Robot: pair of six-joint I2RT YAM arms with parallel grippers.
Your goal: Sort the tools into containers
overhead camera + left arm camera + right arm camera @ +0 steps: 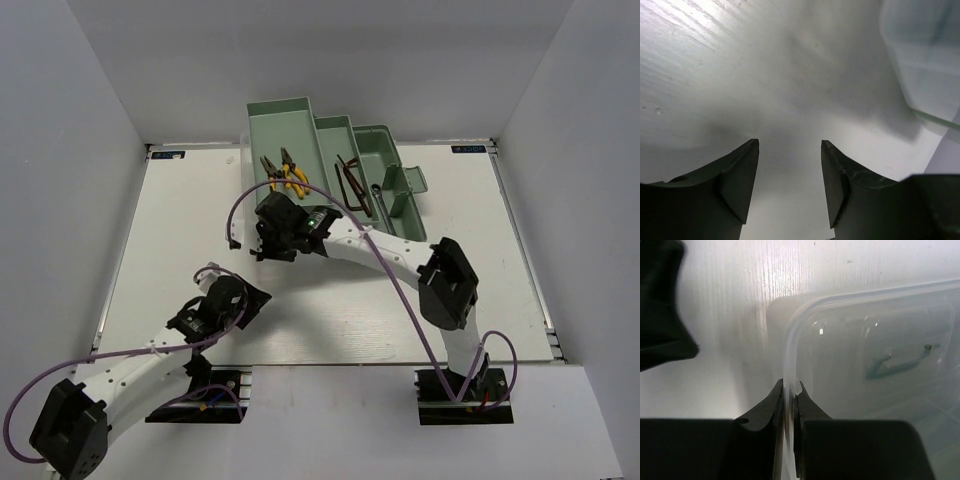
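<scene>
**Top and wrist views.** The white surface (180,250) carries a pale green toolbox (262,135) at its far centre, with its trays stepped out to the right. A clear lid (875,340) is found just near and left of the toolbox. It is barely made out from above, and whether it lies flat or is lifted cannot be told.

The right arm (400,255) is reached across to the left, and the right jaws are closed almost fully on the lid's thin rim near a corner. The left arm (150,360) is held nearer. The left jaws are partly open over bare surface, with nothing between them.

Two yellow pliers (285,175) are lodged in the left tray, hex keys (350,178) in the middle tray and at least one wrench (380,200) in the right tray. No tool is seen loose on the surface.

The sorting is therefore judged nearly done, with the lid as the step in hand. The rim is pinched at one edge only, so the lid is likely to sag and swing. It should be carried slowly, kept level and aligned over the toolbox before release. The free edge could usefully be steadied by the left jaws.
</scene>
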